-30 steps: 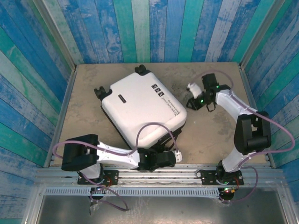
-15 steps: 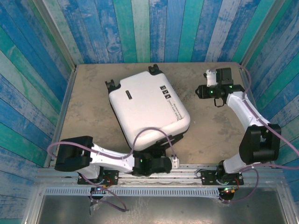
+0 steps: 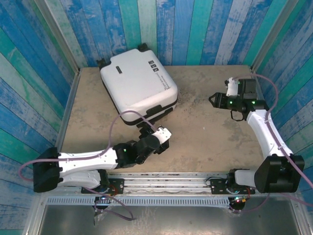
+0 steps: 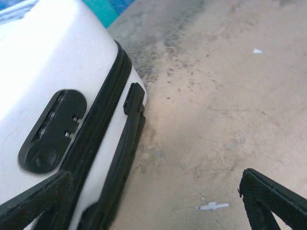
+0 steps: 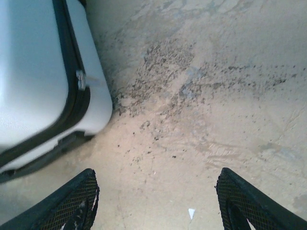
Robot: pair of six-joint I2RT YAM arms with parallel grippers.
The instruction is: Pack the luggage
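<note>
Desk (image 3: 210, 147): tan, scuffed, with dark speckled grime on the bare part right of the luggage.

Luggage (image 3: 137, 83): white hard shell, shut, lying flat on the desk. A blue and green plank wall (image 3: 195, 29) runs just behind it. A black seam band runs round its side, seen up close from the left wrist (image 4: 48, 72) and the right wrist (image 5: 33, 72).

Left arm: stretched low across the desk toward the luggage's near corner, with a purple cable (image 3: 128, 115) looping up beside that corner.

Right arm: reaches in well to the right of the luggage, wrist turned toward it.

Left claw (image 3: 157, 138): just short of the luggage's near edge, spread wide, nothing between the fingers. In its own camera (image 4: 153, 191) one finger sits low against the luggage's side. Cannot tell whether it touches.

Right claw (image 3: 215, 100): well apart from the luggage on its right, spread, gripping nothing. Bare desk lies between the fingers in its own camera (image 5: 157, 191).

Handle (image 3: 155, 110): black, on the luggage's near edge.

Wheels (image 3: 142, 47): black, at the luggage's far edge, by the wall.

Combination lock (image 4: 50, 132): black, oval, set into the luggage's side.

Label marks (image 3: 152, 66): small, black, on the top shell near the far right corner.

Zip pull (image 5: 81, 79): small, metal, on the seam band.
</note>
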